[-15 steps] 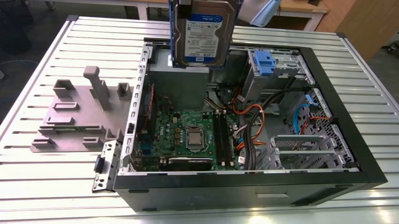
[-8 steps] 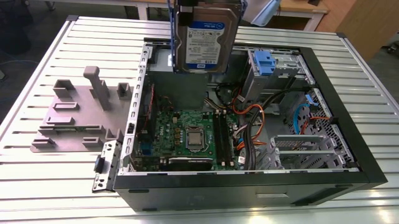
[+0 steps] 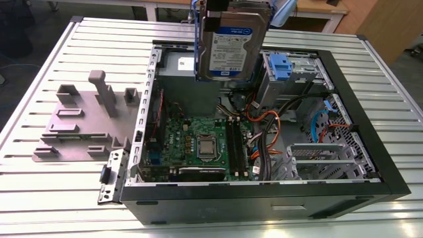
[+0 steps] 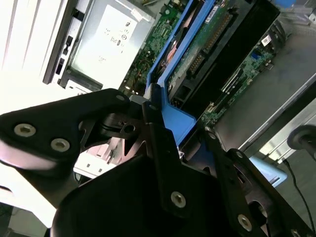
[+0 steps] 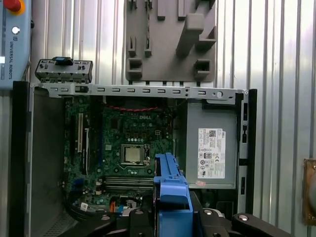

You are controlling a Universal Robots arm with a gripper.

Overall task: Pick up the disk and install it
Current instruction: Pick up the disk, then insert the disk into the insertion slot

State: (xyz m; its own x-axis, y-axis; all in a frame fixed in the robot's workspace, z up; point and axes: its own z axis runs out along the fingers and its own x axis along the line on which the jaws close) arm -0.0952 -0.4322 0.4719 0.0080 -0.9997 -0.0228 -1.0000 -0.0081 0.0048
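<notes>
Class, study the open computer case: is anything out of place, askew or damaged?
One thing: the disk is not in the case but hangs upright above it, clamped in the gripper. Nothing looks spilled or broken.

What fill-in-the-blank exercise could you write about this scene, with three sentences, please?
1. The gripper is ____ on the flat silver disk with blue plastic side rails.
2. The disk hangs ____ the open black metal computer case, not yet inside it.
3. The grey plastic fixture plate lies on the ribbed metal table, at the exterior view's ____ of the case.
Missing words: shut; above; left.
</notes>
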